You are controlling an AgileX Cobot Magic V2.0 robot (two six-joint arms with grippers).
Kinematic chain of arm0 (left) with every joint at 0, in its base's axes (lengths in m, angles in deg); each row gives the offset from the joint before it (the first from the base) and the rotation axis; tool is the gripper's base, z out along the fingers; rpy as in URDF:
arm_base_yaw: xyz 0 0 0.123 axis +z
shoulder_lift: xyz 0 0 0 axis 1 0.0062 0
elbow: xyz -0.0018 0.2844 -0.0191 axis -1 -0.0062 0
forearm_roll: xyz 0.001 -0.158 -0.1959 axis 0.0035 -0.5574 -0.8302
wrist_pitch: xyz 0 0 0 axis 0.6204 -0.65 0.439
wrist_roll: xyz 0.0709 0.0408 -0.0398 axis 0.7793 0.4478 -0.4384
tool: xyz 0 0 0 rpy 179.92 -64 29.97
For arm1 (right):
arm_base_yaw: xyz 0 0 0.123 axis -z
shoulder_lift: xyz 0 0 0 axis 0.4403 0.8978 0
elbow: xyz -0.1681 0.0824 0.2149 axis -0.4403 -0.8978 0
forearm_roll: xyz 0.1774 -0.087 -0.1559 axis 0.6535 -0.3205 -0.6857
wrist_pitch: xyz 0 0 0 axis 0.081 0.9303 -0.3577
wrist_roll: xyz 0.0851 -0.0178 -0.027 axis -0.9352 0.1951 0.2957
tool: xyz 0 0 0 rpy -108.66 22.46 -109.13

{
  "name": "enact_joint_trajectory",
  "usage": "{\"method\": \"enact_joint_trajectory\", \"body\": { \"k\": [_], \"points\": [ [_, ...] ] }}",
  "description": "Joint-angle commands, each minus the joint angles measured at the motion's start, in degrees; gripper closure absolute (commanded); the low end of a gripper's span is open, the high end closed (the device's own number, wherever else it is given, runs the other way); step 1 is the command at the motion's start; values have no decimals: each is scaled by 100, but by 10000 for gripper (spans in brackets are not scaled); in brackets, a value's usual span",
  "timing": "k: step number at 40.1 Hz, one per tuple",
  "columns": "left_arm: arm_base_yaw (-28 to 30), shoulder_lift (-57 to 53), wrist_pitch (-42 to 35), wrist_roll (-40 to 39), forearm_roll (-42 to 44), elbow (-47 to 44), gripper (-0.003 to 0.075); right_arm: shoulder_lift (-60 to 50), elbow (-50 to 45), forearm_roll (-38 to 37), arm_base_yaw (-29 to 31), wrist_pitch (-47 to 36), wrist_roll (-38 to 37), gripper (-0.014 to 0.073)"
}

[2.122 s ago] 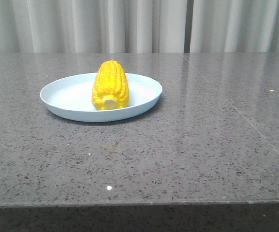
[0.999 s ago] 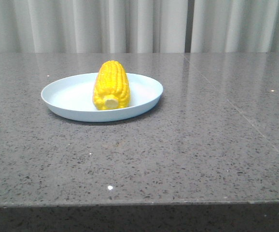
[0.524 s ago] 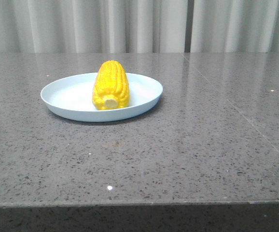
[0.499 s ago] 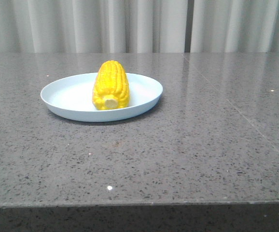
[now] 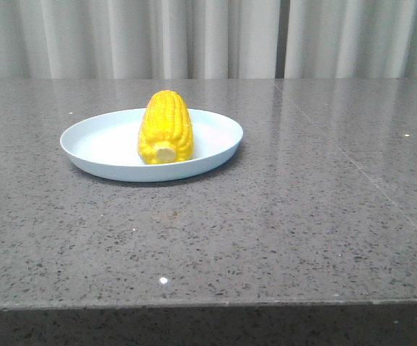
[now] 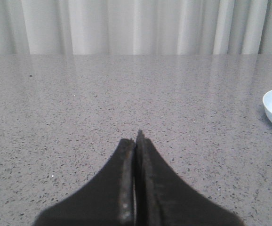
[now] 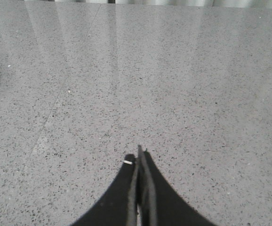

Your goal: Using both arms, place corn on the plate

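Yellow corn (image 5: pixel 165 127) lies on the pale blue plate (image 5: pixel 93 144) on the counter (image 5: pixel 281 216), well apart from my left gripper (image 6: pixel 135 141) and right gripper (image 7: pixel 139 157), both pressed together, empty.

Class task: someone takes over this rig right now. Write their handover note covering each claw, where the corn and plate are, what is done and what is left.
Left claw: shut, empty, well above bare table, plate rim just in its view.
Right claw: shut, empty, over bare table, off to the plate's side.
Corn: lying on the plate, about the middle, stub end toward the camera.
Plate: on the table, left of centre in the front view.
Done: corn is on the plate, both claws clear.
Left: nothing visible; perhaps just park the arms.
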Motion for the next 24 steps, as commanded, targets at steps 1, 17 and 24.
{"method": "enact_joint_trajectory", "body": {
  "k": [1, 17, 24],
  "points": [
    [22, -122, -518, -3, 5, -23, 741, 46, 150, -17, 26, -429, 37, 656],
    [22, -122, -518, -3, 5, -23, 741, 46, 150, -17, 26, -429, 37, 656],
    [22, -122, -518, -3, 5, -23, 741, 46, 120, -17, 26, -466, 37, 656]
  ]
}}
